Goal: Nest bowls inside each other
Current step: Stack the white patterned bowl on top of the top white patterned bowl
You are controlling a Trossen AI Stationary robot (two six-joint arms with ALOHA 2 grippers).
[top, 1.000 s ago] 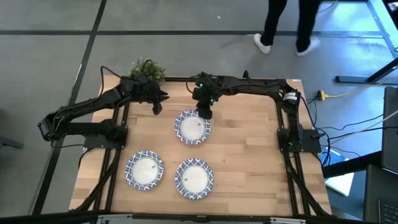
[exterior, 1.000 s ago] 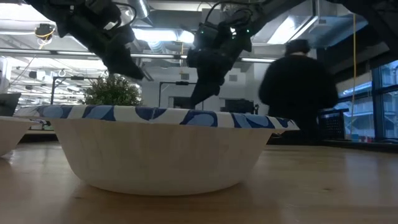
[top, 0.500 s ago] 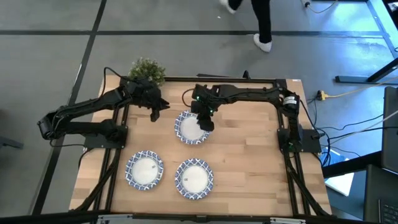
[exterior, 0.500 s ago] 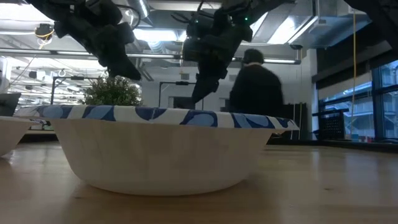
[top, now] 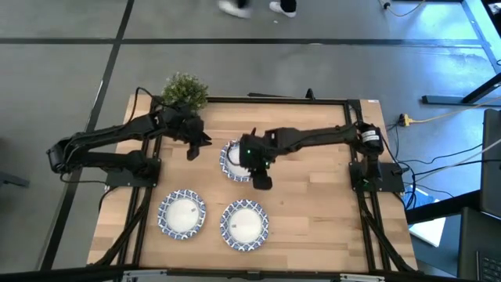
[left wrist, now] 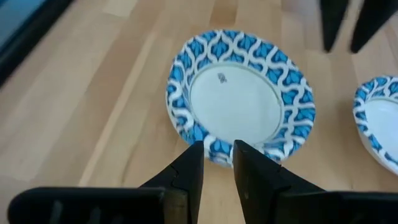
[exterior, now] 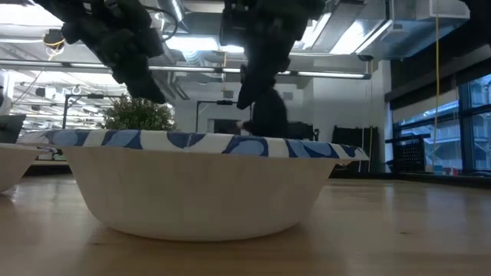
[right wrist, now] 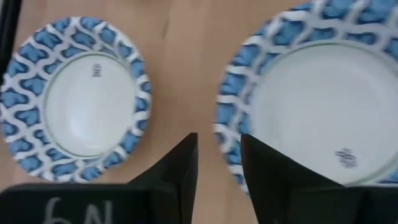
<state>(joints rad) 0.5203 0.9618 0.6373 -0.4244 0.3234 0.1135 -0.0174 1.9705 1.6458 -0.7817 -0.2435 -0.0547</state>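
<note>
Wooden table [top: 313, 196] carries light, flimsy paper bowls; beside the far bowl [top: 232, 160], our narrowly parted right tool [top: 262, 182] should pinch the front middle bowl's patterned rim.

Light wooden plank surface [top: 313, 196] inside a dark frame. Carrying three bowls: rear bowl [top: 233, 160] near the middle, partly hidden under an arm; front left bowl [top: 182, 214]; front middle bowl [top: 244, 224], just beside it. Potted plant [top: 185, 91] at the rear left corner.
</note>
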